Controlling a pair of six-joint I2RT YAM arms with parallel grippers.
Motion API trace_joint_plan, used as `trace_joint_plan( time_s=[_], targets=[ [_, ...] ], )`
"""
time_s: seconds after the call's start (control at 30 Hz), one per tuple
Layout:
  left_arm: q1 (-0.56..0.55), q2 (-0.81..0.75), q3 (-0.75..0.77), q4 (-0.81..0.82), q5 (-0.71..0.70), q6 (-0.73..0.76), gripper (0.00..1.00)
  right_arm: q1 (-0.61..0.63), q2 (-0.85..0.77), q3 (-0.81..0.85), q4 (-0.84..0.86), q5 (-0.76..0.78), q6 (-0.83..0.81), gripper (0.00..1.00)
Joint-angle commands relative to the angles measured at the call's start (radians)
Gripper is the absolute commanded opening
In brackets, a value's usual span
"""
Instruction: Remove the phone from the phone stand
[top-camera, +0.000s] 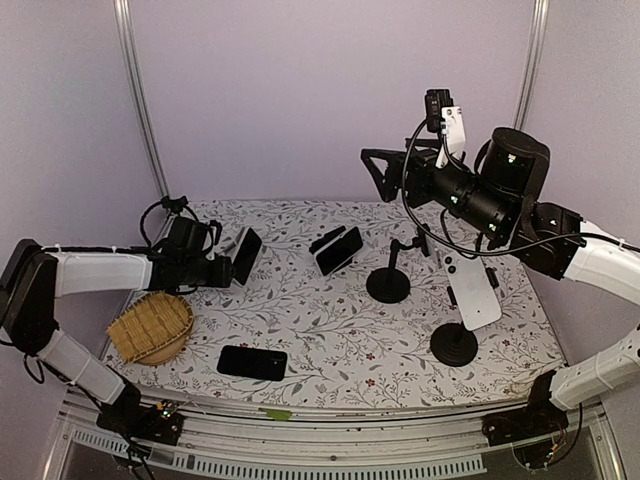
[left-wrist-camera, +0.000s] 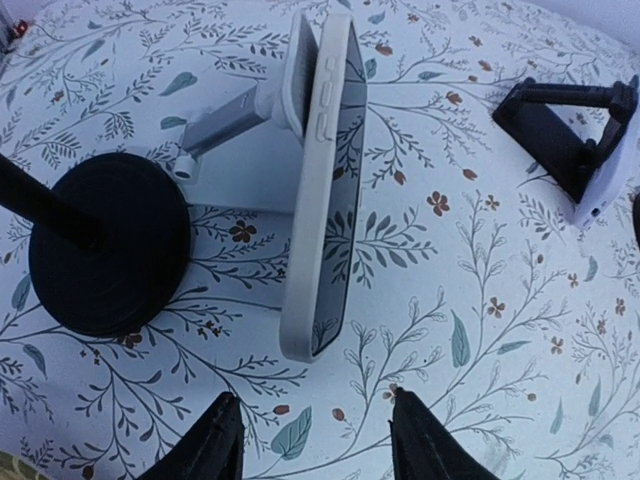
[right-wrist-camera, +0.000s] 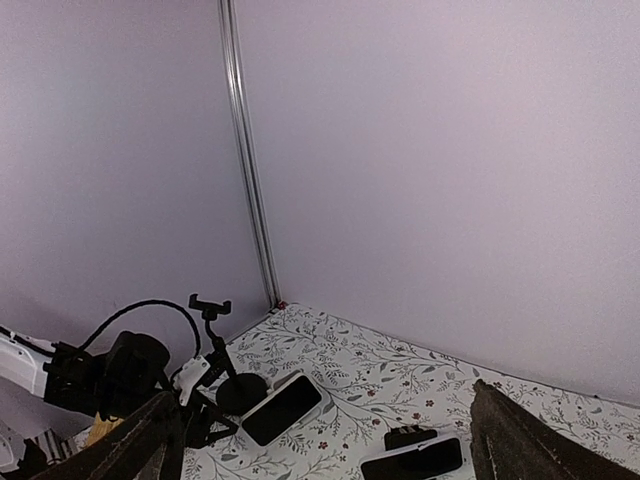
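A phone in a white case (top-camera: 246, 254) leans on a white stand at the left rear of the table. In the left wrist view the phone (left-wrist-camera: 325, 180) stands on edge, with the white stand (left-wrist-camera: 228, 115) behind it. My left gripper (top-camera: 226, 270) is open and empty, just short of the phone's lower end, with the fingertips (left-wrist-camera: 217, 440) apart from it. My right gripper (top-camera: 372, 176) is open and empty, raised high above the table's middle. From there the phone (right-wrist-camera: 283, 408) shows far below.
A second phone (top-camera: 340, 250) rests on a black wedge stand. A white phone (top-camera: 472, 290) sits on a black round-base stand (top-camera: 454, 345). An empty black stand (top-camera: 388, 282) is in the middle. A black phone (top-camera: 252, 362) lies flat by a wicker basket (top-camera: 150, 328). A black clamp stand (left-wrist-camera: 110, 245) is beside the white stand.
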Motion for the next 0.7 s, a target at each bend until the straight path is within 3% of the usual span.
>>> trace_joint_plan(
  time_s=[0.0,0.37,0.67],
  targets=[
    [0.021,0.045,0.02,0.072,0.037,0.031,0.49,-0.005,0.009,-0.004,0.032,-0.017,0.001,0.99],
    [0.046,0.152,0.072,0.107,0.063,0.04,0.37,-0.004,0.024,0.001,0.032,-0.022,0.0,0.99],
    [0.053,0.192,0.097,0.114,0.055,0.042,0.35,-0.004,0.028,0.002,0.032,-0.028,-0.002,0.99]
  ],
)
